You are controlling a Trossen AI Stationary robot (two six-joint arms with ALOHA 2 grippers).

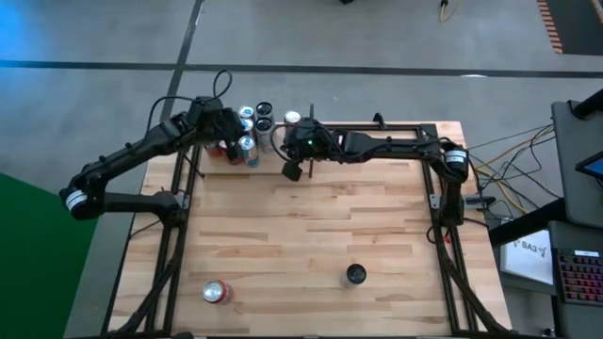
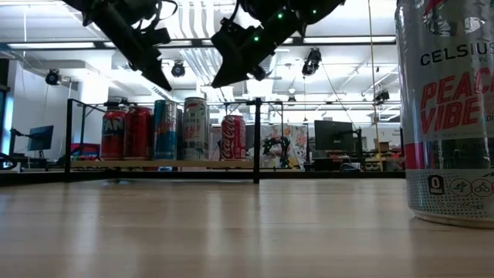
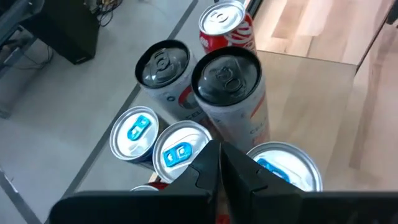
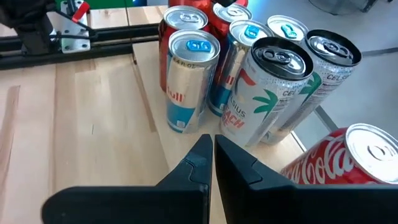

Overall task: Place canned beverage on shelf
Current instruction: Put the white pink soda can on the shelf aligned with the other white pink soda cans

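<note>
Both grippers, left and right, are closed empty above the shelf; the upright dark can at 5 o'clock is nearer the right.

Light wood table, shelf at far edge holding upright cans, two cans near front

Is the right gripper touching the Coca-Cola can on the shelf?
Apart. In the low view the right gripper hangs above the Coca-Cola can, with open background showing between its fingertips and the can's top.
</note>
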